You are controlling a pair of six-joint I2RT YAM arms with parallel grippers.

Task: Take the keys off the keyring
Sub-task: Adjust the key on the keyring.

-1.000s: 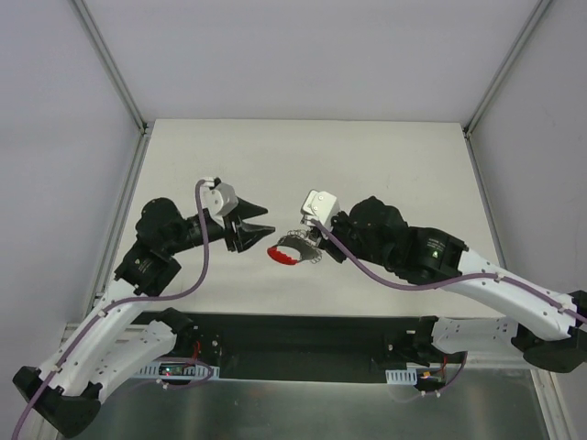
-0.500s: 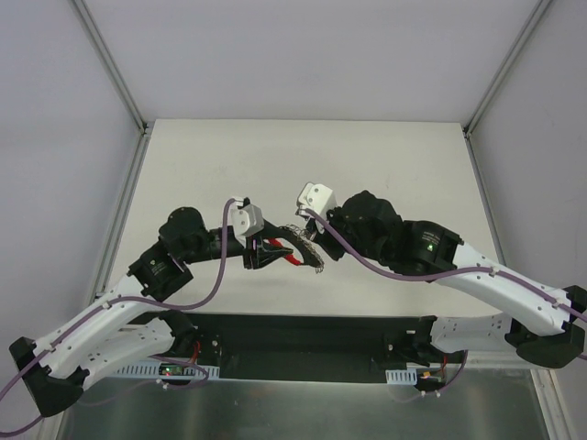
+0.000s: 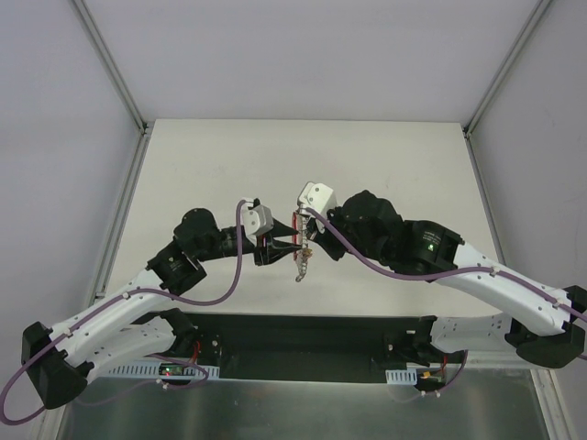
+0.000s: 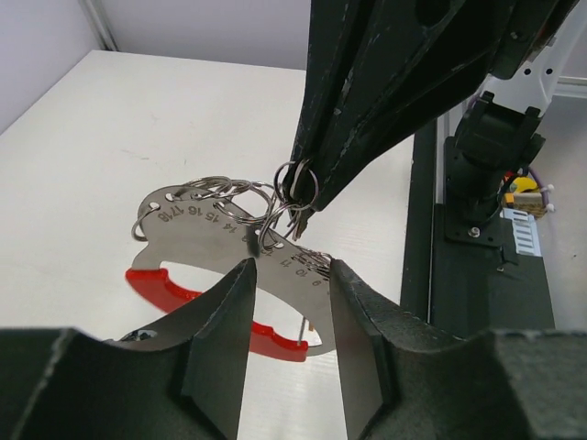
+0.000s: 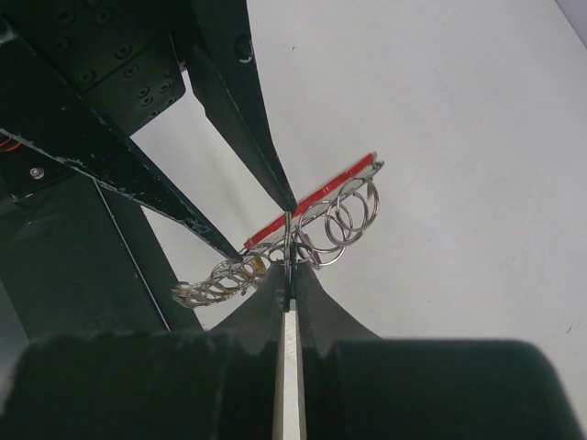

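Note:
The keyring (image 4: 295,183) is a thin ring joined to a flat pale grey numbered tag (image 4: 197,229) with a red plastic edge (image 4: 174,289). It hangs in the air with several more rings. My right gripper (image 5: 287,270) is shut on the keyring (image 5: 287,240), just above the red piece (image 5: 316,194). The keys (image 5: 206,284) trail off as a jagged silvery bunch with a brass bit, and hang low in the top view (image 3: 300,264). My left gripper (image 4: 286,275) is open, one fingertip on each side of the tag's end. In the top view both grippers, left (image 3: 280,246) and right (image 3: 305,240), meet at the bunch.
The white table (image 3: 385,165) lies below, with grey walls and metal rails at left, right and back. A black strip with the arm bases (image 3: 303,344) runs along the near edge. The two arms nearly touch over the table's middle.
The left gripper moved right from open space up to the bunch. The right gripper kept holding the bunch in the air, and it now hangs on edge instead of flat.

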